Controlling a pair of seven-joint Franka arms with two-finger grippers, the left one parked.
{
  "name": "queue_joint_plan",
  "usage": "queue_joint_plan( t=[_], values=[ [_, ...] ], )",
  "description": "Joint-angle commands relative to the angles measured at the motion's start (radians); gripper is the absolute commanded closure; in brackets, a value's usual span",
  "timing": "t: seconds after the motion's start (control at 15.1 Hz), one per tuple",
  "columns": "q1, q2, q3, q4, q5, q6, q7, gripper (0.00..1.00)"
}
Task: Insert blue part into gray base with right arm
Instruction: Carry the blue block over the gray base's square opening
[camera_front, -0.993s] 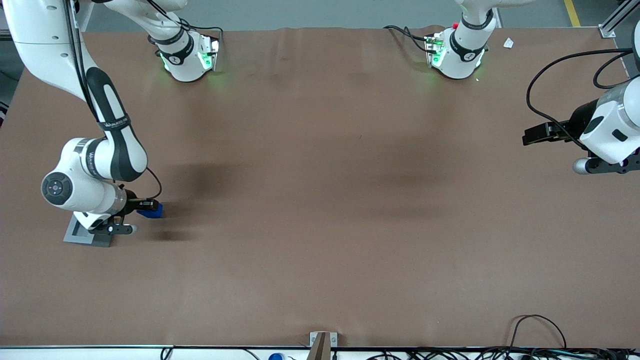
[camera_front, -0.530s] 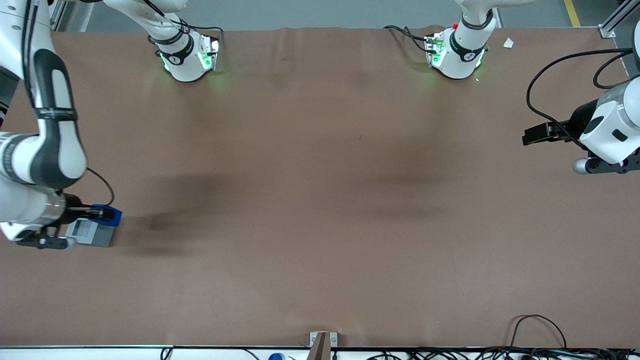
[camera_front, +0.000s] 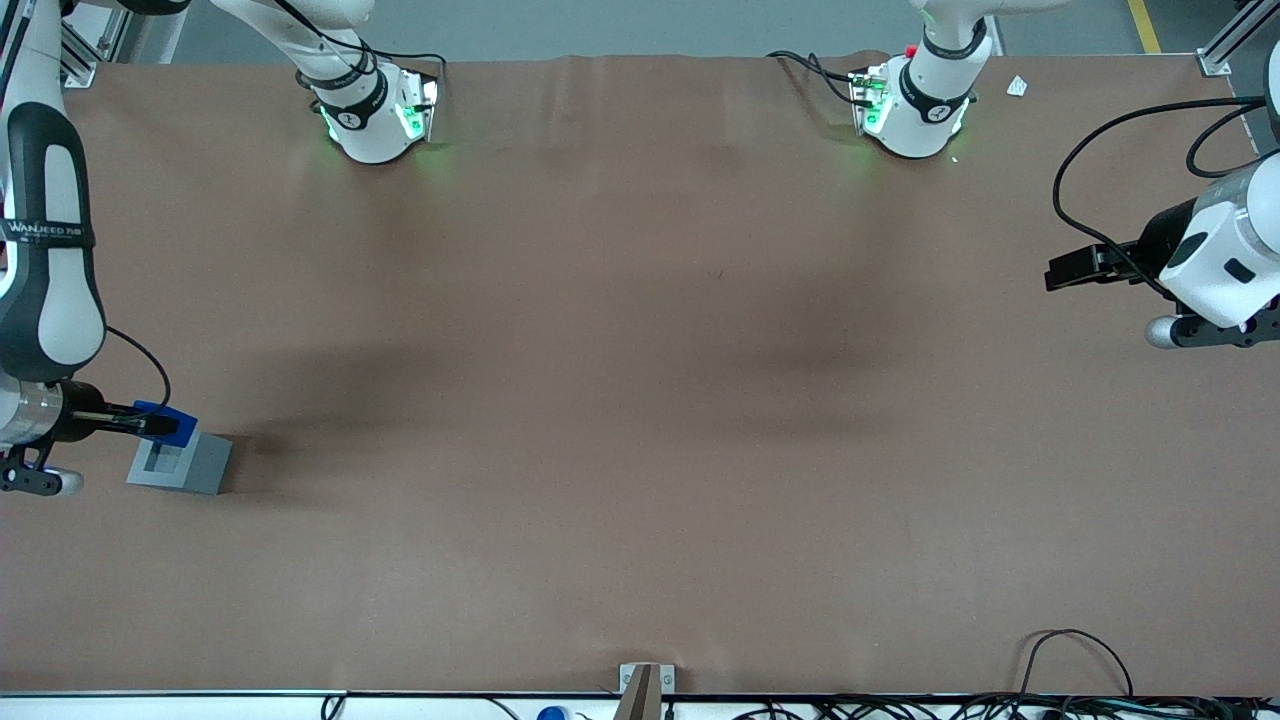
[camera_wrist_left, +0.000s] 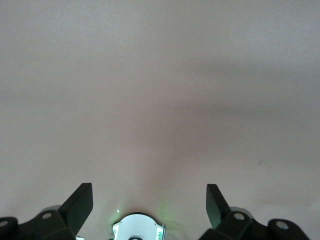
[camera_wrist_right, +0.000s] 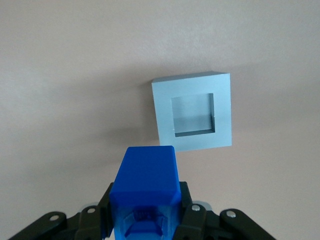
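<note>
Blue part (camera_front: 165, 423), the piece we had to seat, hung in the air at the working arm's end of the table in the front view, pinched at the tip of our gripper (camera_front: 150, 424). The jaws were pressed against it from both sides, so it rode with the right arm (camera_front: 45, 270) rather than resting on anything. It sat just above the upper edge of the gray base (camera_front: 180, 462), overlapping that edge but not over the square recess. We judged that we carried it high so it would clear the base's rim before any descent. The brown table (camera_front: 640, 400) around the base showed only shadow.

From the left wrist view we saw bare table surface (camera_wrist_left: 160, 100) and nothing of the task.

In the right wrist view the blue part (camera_wrist_right: 144, 187) filled the space between the gripper's (camera_wrist_right: 145, 210) fingers, its flat face turned toward the table. The gray base (camera_wrist_right: 192, 111) lay flat on the table (camera_wrist_right: 60, 75), apart from the part, with its recess open and empty. The base looked slightly rotated against the part's edges. We reckoned the part was held offset because the approach was unfinished: it needed to come over the recess and square up with its walls before lowering, or a corner could catch on the rim.
</note>
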Motion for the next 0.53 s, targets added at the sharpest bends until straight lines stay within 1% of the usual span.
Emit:
queue_joint_plan(
  t=[0.0, 0.26, 0.46],
  values=[
    [-0.022, 0.037, 0.013, 0.019, -0.01, 0.032, -0.012, 0.87],
    [-0.029, 0.084, 0.011, 0.076, -0.01, 0.049, -0.029, 0.87],
    [-0.05, 0.109, 0.011, 0.103, -0.01, 0.049, -0.059, 0.88]
  ],
)
